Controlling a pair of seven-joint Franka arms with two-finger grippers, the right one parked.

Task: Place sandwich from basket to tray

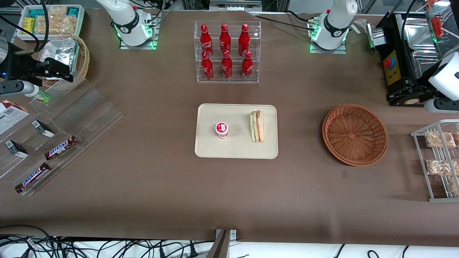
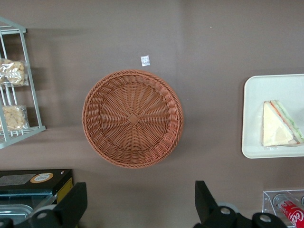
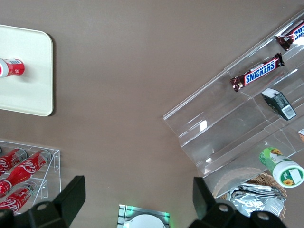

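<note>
A: Tool [image 2: 137,205] state?
B: Wide open. In the left wrist view both dark fingers [image 2: 71,203] stand far apart with only brown bench [image 1: 143,200] between them. It has hold of nothing.
A: Where is it?
B: Up above the bench at the working arm's end, looking straight down. The basket [image 2: 133,118] is just beside the spot under the fingers.
A: Sandwich?
B: The sandwich [image 1: 256,126] is on the tray [image 1: 236,150], middle of the front frame. It lies on the part of the tray nearest the basket, close to the rim. In the wrist view the wedge [image 2: 280,130] lies flat, with the white bread face and the red and green layers along one edge showing.
A: Anything else on the tray?
B: A small cup with a red and white lid [image 1: 222,130], upright, beside the sandwich but apart from it.
A: Basket?
B: The round reddish-brown wicker one [image 1: 355,134] sits on the bench, well apart from the tray, toward the working arm's end. Bare weave shows all over the inside.
A: Other stuff?
B: A clear rack of red bottles [image 1: 227,52], upper middle of the front frame, farther from the camera than the tray. A wire rack with bagged snacks [image 1: 439,159] is near the basket, at the working arm's end. Snickers bars [image 1: 61,147] lie on clear steps at the parked arm's end.
</note>
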